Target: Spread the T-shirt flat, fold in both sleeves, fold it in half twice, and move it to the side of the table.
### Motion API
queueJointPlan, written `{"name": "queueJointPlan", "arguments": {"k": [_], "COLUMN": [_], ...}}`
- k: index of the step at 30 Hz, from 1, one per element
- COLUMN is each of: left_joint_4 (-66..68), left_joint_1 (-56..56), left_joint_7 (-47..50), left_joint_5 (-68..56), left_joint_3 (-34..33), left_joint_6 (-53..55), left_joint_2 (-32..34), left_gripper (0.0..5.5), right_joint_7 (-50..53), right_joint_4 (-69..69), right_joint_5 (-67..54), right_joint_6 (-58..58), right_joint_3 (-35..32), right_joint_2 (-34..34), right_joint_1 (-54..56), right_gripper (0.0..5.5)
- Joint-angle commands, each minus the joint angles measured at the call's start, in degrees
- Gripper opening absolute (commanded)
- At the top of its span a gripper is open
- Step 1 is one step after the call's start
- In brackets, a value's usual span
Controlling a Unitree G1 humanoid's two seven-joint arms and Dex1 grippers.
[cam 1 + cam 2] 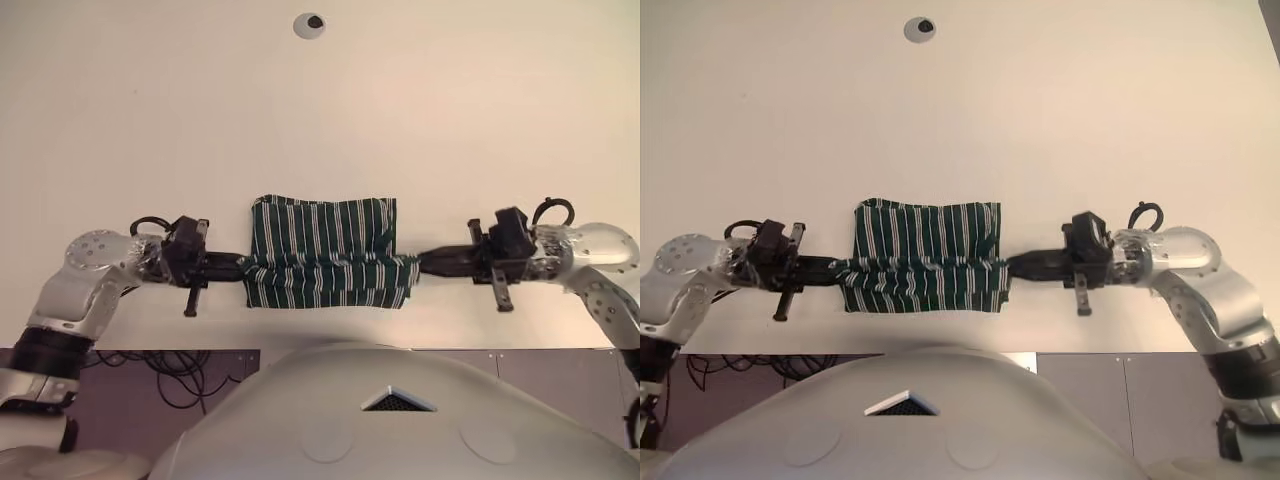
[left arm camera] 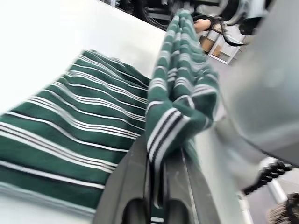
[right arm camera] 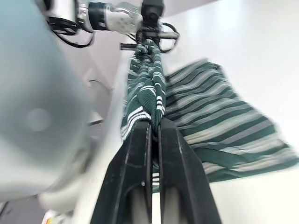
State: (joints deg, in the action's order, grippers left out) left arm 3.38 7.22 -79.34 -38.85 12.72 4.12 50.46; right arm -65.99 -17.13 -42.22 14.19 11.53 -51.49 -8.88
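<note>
Dark green T-shirt (image 1: 320, 250) with thin white stripes, pale cream table (image 1: 450, 120)

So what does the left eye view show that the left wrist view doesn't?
Left eye view: the whole folded striped T-shirt on the table, with the left gripper and right gripper pinching it at opposite sides. Left wrist view: a close look at the left fingers shut on a bunched fold of cloth. Both: the green-and-white striped T-shirt, gripped.

The T-shirt (image 1: 325, 250) lies on the table (image 1: 450, 120) between the left claw (image 1: 245, 268) and right claw (image 1: 418, 265) (each pinching one end).
</note>
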Motion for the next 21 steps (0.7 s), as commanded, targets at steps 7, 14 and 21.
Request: {"name": "queueJointPlan", "arguments": {"k": [7,14,21], "left_joint_4": [7.77,14.65,11.19], "left_joint_1": [-7.94,-15.48,-18.11], "left_joint_7": [11.39,20.32,27.95], "left_joint_5": [9.24,6.54,2.61], "left_joint_3": [-4.86,-10.14,-15.05], "left_joint_6": [4.27,24.33,37.01], "left_joint_2": [-7.42,-10.51,-15.78], "left_gripper": [0.40,1.36,2.33], "right_joint_7": [8.12,17.62,10.38], "right_joint_4": [10.65,19.57,2.99], "right_joint_5": [9.86,12.51,11.46], "right_joint_6": [0.91,2.55,-5.35], "right_joint_3": [-1.71,-6.03,-1.00], "right_joint_2": [10.05,18.66,24.02], "right_joint_1": [5.97,11.04,3.08], "right_gripper": [0.58,1.68,2.47]}}
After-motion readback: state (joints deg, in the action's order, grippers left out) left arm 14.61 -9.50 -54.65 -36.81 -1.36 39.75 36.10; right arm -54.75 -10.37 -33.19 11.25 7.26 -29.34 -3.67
